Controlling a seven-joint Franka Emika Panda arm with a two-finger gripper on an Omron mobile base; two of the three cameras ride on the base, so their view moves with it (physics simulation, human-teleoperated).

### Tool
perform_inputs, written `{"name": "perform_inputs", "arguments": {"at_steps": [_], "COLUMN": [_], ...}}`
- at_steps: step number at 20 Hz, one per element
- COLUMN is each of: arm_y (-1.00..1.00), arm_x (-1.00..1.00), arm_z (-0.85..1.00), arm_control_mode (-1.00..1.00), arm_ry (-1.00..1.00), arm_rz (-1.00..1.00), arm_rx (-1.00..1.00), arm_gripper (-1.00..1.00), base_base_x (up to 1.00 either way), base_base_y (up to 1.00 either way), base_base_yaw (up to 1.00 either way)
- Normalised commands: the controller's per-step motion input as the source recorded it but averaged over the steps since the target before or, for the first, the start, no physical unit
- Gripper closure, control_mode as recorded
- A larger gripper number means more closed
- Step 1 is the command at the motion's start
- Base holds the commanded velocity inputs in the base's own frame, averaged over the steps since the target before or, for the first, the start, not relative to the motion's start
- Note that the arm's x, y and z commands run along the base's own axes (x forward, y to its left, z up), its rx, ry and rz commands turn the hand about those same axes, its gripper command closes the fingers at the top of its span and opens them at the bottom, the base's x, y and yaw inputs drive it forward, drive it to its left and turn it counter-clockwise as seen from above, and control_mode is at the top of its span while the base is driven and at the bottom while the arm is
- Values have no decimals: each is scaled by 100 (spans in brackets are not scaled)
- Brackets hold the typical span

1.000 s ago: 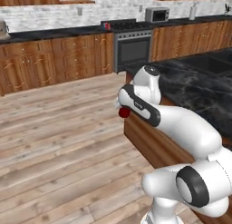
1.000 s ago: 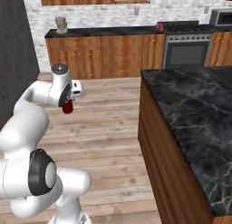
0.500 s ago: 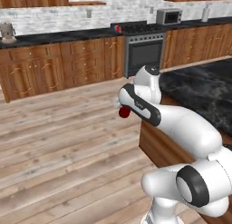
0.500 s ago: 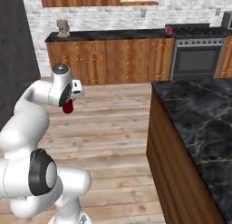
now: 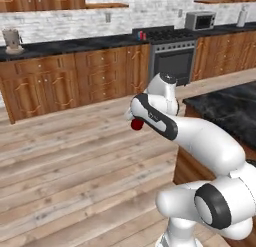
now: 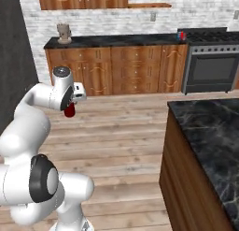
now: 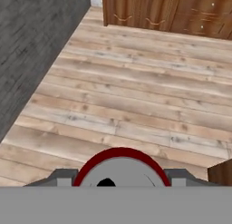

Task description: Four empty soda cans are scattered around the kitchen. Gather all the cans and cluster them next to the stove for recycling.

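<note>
My gripper (image 5: 135, 120) is shut on a red soda can (image 5: 136, 125) and holds it in the air above the wooden floor. The right base view has the same can (image 6: 69, 111) hanging under the gripper (image 6: 71, 104). Its silver top (image 7: 120, 173) sits between my finger tips (image 7: 59, 177) in the hand view. The black stove (image 5: 169, 58) stands at the far wall, with its oven door (image 6: 210, 68) facing me. A small red can (image 6: 180, 36) stands on the counter just left of the stove, with a bit of blue beside it (image 5: 145, 36).
A dark marble island (image 6: 207, 146) with wooden sides lies close on the right (image 5: 225, 108). Wooden cabinets (image 5: 75, 83) line the far wall under a black counter. A microwave (image 5: 201, 21) sits right of the stove. A dark grey wall (image 7: 31, 46) rises on the left.
The whole picture has shifted: the base has moved, so the stove and cabinets sit further right in both base views. The arm and the held can keep the same pose.
</note>
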Motion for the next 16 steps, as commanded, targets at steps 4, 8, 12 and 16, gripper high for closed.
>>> {"name": "perform_inputs", "arguments": {"at_steps": [4, 8, 12, 16], "arm_y": [0, 0, 0, 0], "arm_x": [0, 0, 0, 0], "arm_z": [0, 0, 0, 0], "arm_control_mode": [100, 100, 100, 100], "arm_ry": [0, 0, 0, 0], "arm_rz": [0, 0, 0, 0], "arm_rx": [0, 0, 0, 0], "arm_gripper": [100, 100, 100, 100], "base_base_x": [100, 100, 100, 100], "base_base_y": [50, 50, 50, 49], "base_base_yaw": [0, 0, 0, 0]}}
